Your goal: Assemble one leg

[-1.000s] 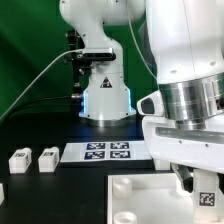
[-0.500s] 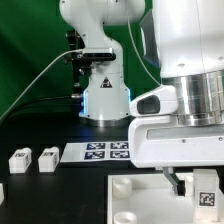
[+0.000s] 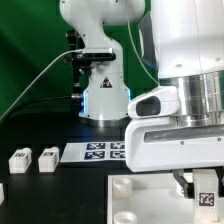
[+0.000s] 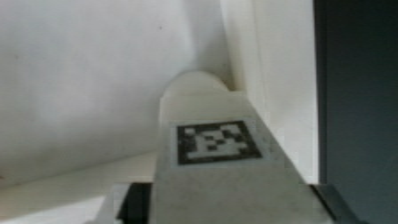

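Pincer (image 4: 217, 205) is gripping the small white plastic tagged leg (image 4: 217, 130) by its flat sides, holding it directly above the large white square panel (image 3: 135, 195) on the black desk (image 3: 40, 130). Leg is looking light, rigid and smooth, probably slippery, so gripping mid-body suits. Only a black-and-white fiducial tag is showing; no readable writing.

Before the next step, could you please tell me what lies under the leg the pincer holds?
Under the leg held by the pincer lies the white panel. The leg covers the spot directly beneath it, so any hole there cannot be seen.
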{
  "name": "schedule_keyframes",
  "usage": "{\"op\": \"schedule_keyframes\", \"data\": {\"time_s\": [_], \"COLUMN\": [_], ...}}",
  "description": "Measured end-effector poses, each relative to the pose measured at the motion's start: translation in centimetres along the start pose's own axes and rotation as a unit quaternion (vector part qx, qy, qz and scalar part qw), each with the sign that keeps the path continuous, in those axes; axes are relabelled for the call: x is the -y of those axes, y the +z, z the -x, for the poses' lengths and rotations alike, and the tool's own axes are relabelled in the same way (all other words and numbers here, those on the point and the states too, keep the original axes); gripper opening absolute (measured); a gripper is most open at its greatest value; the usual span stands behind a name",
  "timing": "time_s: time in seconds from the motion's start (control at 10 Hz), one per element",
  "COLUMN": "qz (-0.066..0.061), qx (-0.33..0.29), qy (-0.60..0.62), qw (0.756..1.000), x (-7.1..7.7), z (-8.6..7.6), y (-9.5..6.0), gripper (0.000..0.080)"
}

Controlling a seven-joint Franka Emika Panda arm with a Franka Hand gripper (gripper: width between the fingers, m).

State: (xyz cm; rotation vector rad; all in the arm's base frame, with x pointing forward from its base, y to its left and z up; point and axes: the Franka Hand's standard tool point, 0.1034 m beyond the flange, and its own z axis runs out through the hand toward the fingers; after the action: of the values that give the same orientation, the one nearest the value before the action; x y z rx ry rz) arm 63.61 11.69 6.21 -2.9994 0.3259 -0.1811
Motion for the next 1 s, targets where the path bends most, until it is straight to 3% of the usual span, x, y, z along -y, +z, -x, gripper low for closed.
{"op": "schedule_keyframes", "data": {"time_s": [0.2,0.4,0.5,0.8,1.0], "qz": [-0.001,0.001,-0.002,-0.008,-0.014], "qx": [0.0,-0.001,0.003,0.023,0.031], "qy": [0.012,0.14,0.225,0.447,0.568], "qw": [1.0,0.99,0.974,0.894,0.822], "x": [-0.01,-0.22,-0.36,-0.31,-0.23], "z": [0.01,-0.08,-0.05,0.2,0.29], "y": [0.01,-0.01,-0.04,-0.05,-0.02], "gripper": [0.0299,0.0299,0.0299,0.03,0.03]}}
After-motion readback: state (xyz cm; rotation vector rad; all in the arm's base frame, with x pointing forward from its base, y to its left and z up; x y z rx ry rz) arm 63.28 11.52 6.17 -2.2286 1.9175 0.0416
